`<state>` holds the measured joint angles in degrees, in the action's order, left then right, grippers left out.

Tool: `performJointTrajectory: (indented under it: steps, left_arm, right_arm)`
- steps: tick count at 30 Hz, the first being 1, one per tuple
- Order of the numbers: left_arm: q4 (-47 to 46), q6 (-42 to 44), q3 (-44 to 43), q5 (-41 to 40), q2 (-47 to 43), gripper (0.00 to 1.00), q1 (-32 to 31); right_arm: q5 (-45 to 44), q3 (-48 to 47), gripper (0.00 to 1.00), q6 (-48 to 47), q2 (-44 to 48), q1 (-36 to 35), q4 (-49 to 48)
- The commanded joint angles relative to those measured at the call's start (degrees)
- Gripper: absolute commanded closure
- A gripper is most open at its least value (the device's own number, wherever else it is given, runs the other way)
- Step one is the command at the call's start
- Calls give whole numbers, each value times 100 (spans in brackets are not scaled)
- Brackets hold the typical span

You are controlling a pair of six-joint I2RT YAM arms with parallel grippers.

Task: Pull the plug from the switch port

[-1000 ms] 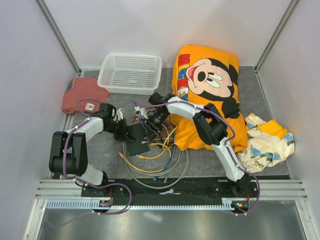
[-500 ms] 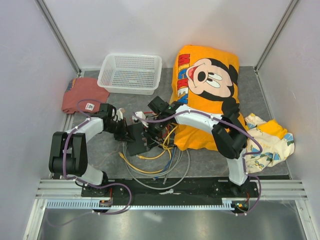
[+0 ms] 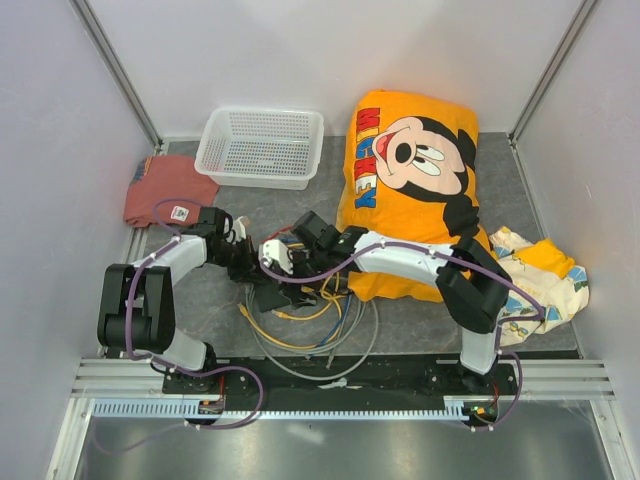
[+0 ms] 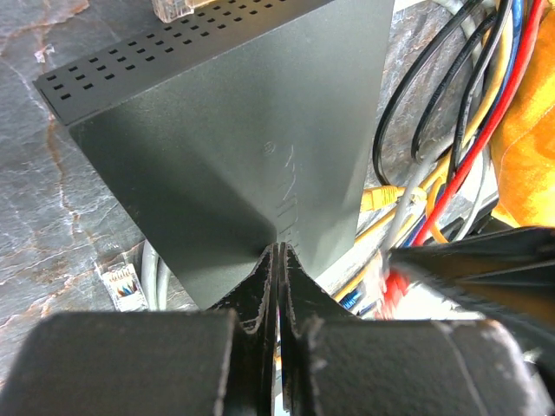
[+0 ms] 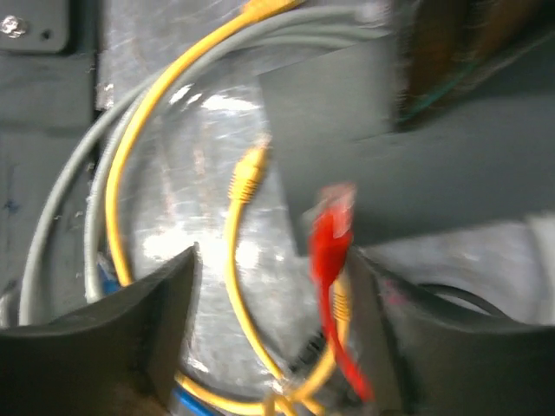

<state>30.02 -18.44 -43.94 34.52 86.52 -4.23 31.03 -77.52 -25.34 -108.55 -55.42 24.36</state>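
Observation:
The switch (image 4: pixel 234 147) is a flat matte-black box lying on the grey mat among loose cables; in the top view only its near end (image 3: pixel 268 296) shows below the grippers. My left gripper (image 4: pixel 279 253) is shut, its tips resting against the switch's top face with nothing between them. The right gripper (image 5: pixel 270 260) hangs open over the switch's edge (image 5: pixel 408 165). A red plug (image 5: pixel 334 227) stands between its fingers, close to the right finger and untouched. Motion blur hides whether that plug sits in a port. A yellow plug (image 5: pixel 247 169) lies loose on the mat.
Yellow, grey, blue and black cables (image 3: pixel 310 335) coil in front of the switch. A white mesh basket (image 3: pixel 262 147) stands at the back, an orange Mickey cushion (image 3: pixel 415 165) to the right, a reddish cloth (image 3: pixel 165 188) at the left, and a patterned cloth (image 3: pixel 530 280) at far right.
The right arm has stretched left and toward me, bringing its gripper over the switch, and its jaws have opened wider. The left arm and the switch have stayed put.

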Motion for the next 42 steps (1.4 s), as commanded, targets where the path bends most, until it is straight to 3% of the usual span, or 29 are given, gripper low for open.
performJointTrajectory:
  steps: [1,2,4,8,9,11,12,15,18,20,28,42]
  left_arm:
    - [-102,174,44,-77,-153,99,1]
    - [-119,174,35,-77,-153,99,10]
    - [-128,165,18,-68,-136,98,10]
    - [-137,156,26,-60,-127,98,10]
    - [-146,156,44,-51,-144,99,1]
    - [-180,156,70,-51,-144,99,10]
    - [-198,147,79,-51,-153,98,1]
    - [-216,139,96,-42,-162,98,10]
    - [-216,147,123,-42,-153,99,10]
    - [-216,147,105,-33,-136,99,10]
    - [-260,156,123,-77,-188,98,10]
    - [-260,147,88,-68,-109,98,1]
  right_arm:
    - [-746,-114,8,28,704,-39,-844]
    - [-1495,-80,7,160,765,-74,-1028]
    - [-1826,-106,7,214,748,-74,-1161]
    - [-1207,-36,15,232,835,-30,-1004]
    - [-369,-36,24,188,827,-30,-725]
    - [174,-289,39,152,504,-48,-250]
    - [350,-438,55,205,345,-31,144]
    - [719,-1071,72,-66,-331,145,1039]
    - [1054,-1722,76,-409,-991,198,1964]
    - [950,-1785,76,-445,-1211,198,2090]
    - [106,-1538,74,28,-1370,251,1502]
    - [-712,-2188,71,908,-1933,1033,1001]
